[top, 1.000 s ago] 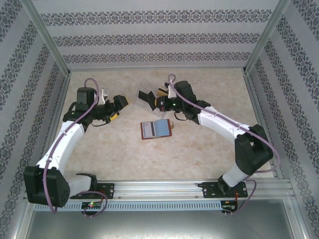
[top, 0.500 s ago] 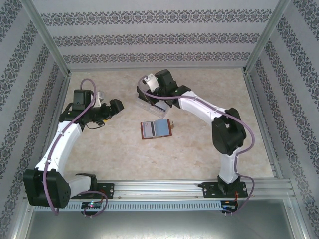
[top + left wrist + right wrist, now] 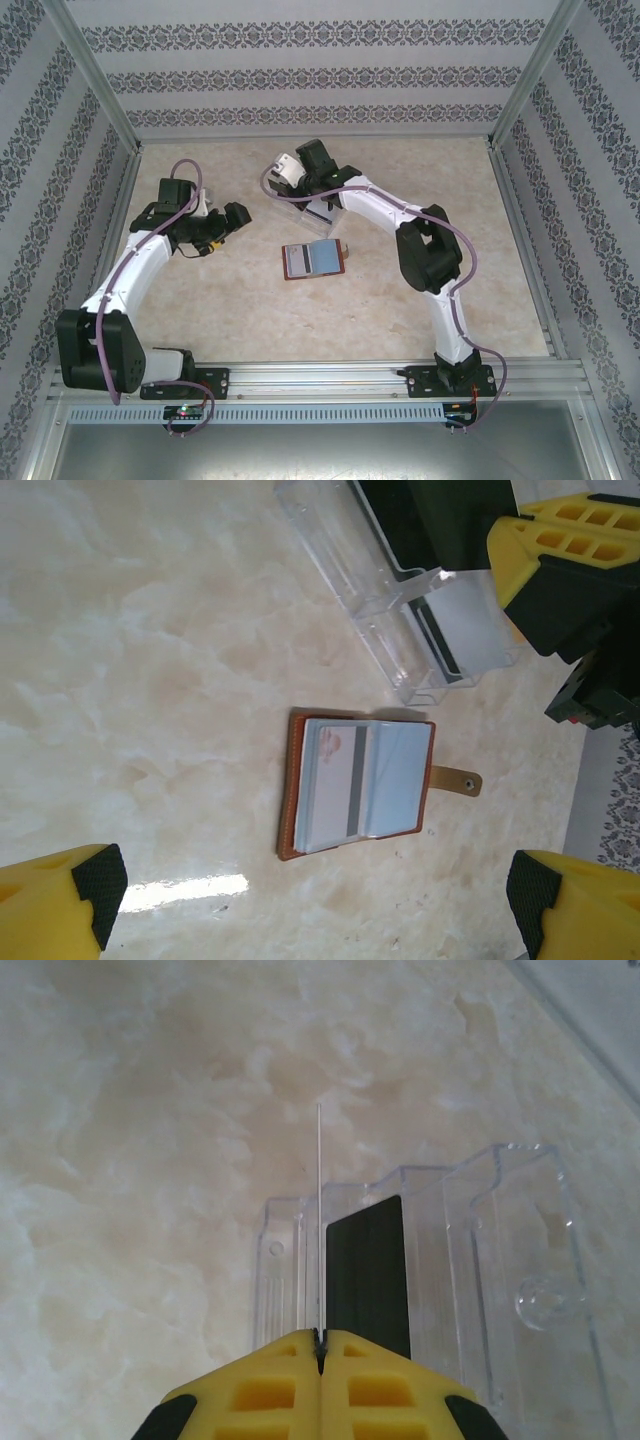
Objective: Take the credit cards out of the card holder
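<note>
Right fingers point(image 3: 270, 1370) pinched shut on a credit card point(image 3: 319, 1220), edge-on above the clear tray point(image 3: 500, 1260) | left fingers point(image 3: 60, 900) spread wide, empty | card holder point(image 3: 290, 790) open on the desk point(image 3: 150, 680), more cards point(image 3: 340, 790) inside | I judge: slot this card, release, fetch another.

This looks like a robot test booth in a lab. A left arm point(image 3: 125, 275) and a right arm point(image 3: 445, 320) are bolted to a metal rail point(image 3: 320, 378) at 6 o'clock of the stone-look counter point(image 3: 250, 310). Patterned walls point(image 3: 320, 75) and metal posts point(image 3: 97, 80) box it in.
</note>
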You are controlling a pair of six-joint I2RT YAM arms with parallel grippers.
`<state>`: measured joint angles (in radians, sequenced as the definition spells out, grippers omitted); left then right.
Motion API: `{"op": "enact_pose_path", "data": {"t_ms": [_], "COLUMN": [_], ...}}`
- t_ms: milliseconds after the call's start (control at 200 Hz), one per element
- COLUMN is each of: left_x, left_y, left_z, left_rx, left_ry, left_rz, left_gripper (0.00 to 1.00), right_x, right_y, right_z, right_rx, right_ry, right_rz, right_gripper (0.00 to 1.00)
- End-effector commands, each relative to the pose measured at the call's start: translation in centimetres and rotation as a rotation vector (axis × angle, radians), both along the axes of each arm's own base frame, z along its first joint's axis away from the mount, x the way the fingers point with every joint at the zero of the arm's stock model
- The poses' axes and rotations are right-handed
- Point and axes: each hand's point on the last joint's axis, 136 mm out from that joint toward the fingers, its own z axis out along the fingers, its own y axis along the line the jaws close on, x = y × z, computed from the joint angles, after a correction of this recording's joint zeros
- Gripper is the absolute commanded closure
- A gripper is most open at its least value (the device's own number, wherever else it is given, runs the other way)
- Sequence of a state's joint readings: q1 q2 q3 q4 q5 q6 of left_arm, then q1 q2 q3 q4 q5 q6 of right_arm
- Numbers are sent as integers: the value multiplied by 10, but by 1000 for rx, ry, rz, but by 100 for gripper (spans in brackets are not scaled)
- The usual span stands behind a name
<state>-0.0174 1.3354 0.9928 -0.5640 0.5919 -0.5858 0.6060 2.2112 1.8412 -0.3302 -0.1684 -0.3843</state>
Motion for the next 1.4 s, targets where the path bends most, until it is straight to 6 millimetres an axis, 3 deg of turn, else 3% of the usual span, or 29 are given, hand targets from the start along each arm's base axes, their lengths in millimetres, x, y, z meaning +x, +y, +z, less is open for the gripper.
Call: {"op": "enact_pose_path", "data": {"t_ms": [0, 305, 649, 774, 939, 1134, 1294, 1399], "left_x": [11, 15, 15, 15, 15, 14, 13, 14], "left_y": [7, 7, 9, 9, 8, 9, 6, -2], "left_z": [9, -8, -12, -13, -14, -14, -16, -16], "left_rx": [20, -15, -33, -43, -57, -58, -82, -146], "left_ry": [-37, 10, 22, 30, 34, 36, 47, 61], "left_rz": [7, 9, 14, 17, 13, 19, 29, 21], "left_gripper": [1, 1, 1, 1, 1, 1, 0, 0], "right_x": [12, 19, 16, 16, 17, 6, -26, -55], "right_y": [-4, -11, -12, -14, -16, -22, -34, -48], "right_z": [5, -6, -18, -16, 3, 50, 77, 88], "right_rx": [-37, -76, -96, -104, -67, 55, 159, 207], "right_ry": [-48, -57, -34, -40, -48, -24, 34, 111], "right_rz": [-1, -37, 7, -12, -66, -176, -304, -399], "right_gripper": [100, 100, 100, 86, 73, 62, 47, 43]}}
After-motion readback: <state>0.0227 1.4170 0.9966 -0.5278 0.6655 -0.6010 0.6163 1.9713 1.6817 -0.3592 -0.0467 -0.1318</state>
